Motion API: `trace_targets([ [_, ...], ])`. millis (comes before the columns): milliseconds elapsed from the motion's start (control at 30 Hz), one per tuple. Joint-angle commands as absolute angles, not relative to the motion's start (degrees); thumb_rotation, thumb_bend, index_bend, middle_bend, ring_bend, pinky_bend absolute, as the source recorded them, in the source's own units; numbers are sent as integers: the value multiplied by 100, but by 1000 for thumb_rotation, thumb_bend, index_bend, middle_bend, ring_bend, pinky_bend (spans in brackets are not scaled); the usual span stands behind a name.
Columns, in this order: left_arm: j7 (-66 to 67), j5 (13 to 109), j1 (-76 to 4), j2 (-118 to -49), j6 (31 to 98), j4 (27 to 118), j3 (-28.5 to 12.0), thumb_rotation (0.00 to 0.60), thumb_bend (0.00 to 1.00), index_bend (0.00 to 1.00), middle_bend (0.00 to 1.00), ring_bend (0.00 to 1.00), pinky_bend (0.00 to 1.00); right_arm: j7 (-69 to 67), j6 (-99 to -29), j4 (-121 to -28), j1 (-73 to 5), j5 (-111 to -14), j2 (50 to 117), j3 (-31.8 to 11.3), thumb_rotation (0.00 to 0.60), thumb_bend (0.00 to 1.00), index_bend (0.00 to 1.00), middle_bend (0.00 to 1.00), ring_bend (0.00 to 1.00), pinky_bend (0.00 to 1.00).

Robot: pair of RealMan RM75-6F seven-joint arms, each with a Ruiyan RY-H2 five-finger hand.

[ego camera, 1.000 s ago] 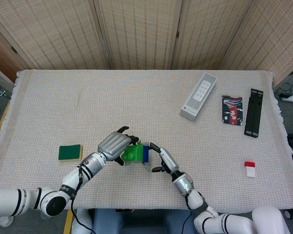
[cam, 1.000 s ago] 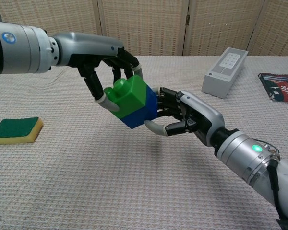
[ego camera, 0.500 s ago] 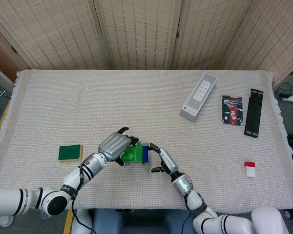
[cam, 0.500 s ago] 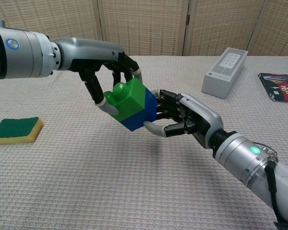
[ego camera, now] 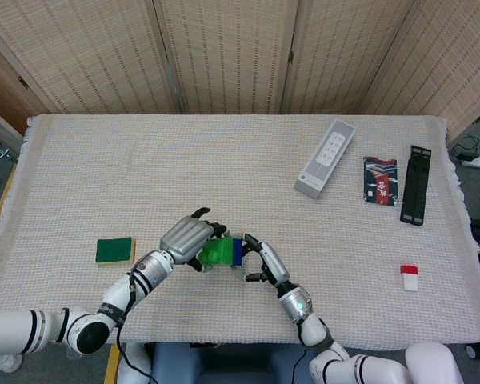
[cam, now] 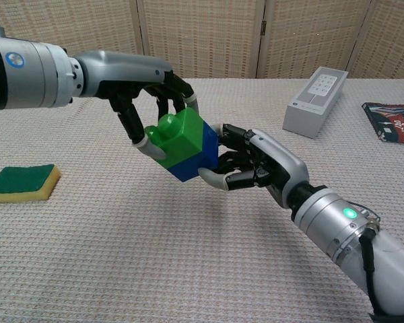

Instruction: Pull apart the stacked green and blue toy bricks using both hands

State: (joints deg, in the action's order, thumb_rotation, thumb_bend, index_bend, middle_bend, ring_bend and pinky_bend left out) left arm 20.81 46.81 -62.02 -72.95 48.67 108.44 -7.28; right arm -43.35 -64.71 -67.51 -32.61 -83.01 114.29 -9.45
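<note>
Woven cloth point(ego camera: 224, 160) under glossy, blocky stacked bricks point(cam: 183, 144)

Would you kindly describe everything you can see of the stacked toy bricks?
The stacked toy bricks are glossy plastic: a green brick with a round stud showing, joined to a blue brick below it. They are not yet separated. The stack is tilted and held above the table cloth. The left hand grips the green part; the right hand touches the blue part.

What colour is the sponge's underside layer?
Yellow, under a green top; the sponge shows this best in the chest view.
</note>
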Motion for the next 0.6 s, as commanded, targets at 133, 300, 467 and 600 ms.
trace_targets([
  [133,2061,4709,-6179,-7284,4892,10854,-737,600,245,795,880,493,98,-4225,-6506,-6725,-3238,-8291,11462,-957,600,401,725,659,542,427],
  [300,2040,4691,-6168,-7226,4920,10887,-780,600,245,796,880,493,98,-4073,-6583,-6651,-3196,-8290,11492,-958,600,400,785,702,587,439],
  [467,2026,4676,-6171,-7178,4911,10928,-807,600,245,796,880,494,98,-4027,-6565,-6590,-3185,-8257,11505,-980,600,401,808,719,599,441],
  [600,2007,4678,-6174,-7160,4908,10938,-832,600,245,796,880,495,98,-4004,-6553,-6515,-3175,-8260,11521,-961,600,400,810,721,600,441],
])
